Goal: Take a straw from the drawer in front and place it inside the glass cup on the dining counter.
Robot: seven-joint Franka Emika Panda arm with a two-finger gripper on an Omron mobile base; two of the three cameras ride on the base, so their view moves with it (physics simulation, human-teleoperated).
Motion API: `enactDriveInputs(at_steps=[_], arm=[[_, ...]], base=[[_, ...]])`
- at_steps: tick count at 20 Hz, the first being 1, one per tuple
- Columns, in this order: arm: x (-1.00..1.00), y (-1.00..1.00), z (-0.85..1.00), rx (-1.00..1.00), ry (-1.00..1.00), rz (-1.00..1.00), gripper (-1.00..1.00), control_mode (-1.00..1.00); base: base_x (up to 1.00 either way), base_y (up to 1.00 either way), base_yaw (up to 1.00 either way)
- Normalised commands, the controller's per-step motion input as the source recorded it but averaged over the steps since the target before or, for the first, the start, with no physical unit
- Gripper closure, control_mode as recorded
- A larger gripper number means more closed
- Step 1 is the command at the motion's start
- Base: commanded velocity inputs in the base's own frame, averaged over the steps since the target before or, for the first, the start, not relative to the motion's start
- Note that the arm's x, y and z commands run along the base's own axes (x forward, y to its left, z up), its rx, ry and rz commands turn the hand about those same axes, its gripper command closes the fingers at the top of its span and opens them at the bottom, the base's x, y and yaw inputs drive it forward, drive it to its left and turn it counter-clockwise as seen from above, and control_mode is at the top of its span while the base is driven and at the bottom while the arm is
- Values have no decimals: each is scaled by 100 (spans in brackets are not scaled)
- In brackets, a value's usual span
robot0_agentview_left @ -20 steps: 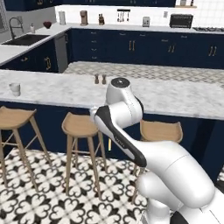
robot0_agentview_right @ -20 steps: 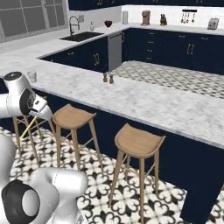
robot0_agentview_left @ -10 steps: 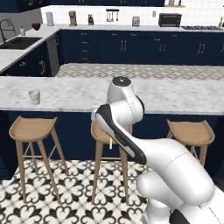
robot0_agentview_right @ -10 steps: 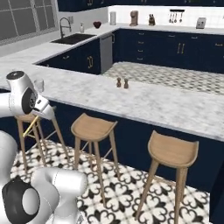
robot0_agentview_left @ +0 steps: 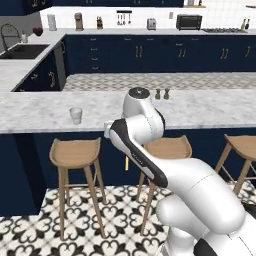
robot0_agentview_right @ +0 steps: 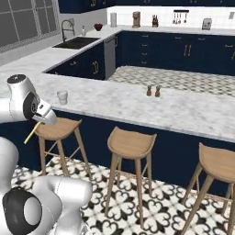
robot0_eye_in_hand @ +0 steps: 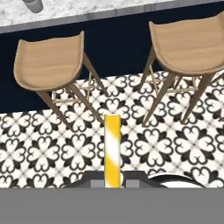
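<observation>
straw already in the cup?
No. The straw sticks out from the shut gripper over the floor, while the cup stands empty on the counter.

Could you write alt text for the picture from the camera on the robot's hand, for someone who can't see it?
A thin yellow-and-white striped straw sticks up from the shut claw at the bottom edge, held over a black-and-white patterned tile floor. Beyond it stand two wooden stools against the plain navy base of a marbled white counter.

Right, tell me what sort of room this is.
A home kitchen, rendered. A sink with a tap sits in the marble worktop, a toaster oven stands on the back counter, and wooden stools line the dining counter.
</observation>
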Motion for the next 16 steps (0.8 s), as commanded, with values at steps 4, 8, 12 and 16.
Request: enactDriveInputs(at_steps=[4, 8, 12, 16], arm=[[0, 0, 0, 0, 0, 0, 100, 100], [0, 0, 0, 0, 0, 0, 100, 100], [0, 0, 0, 0, 0, 0, 100, 100], [0, 0, 0, 0, 0, 0, 100, 100]], base=[[34, 100, -21], [55, 85, -18], [78, 58, -19], [89, 32, -19]])
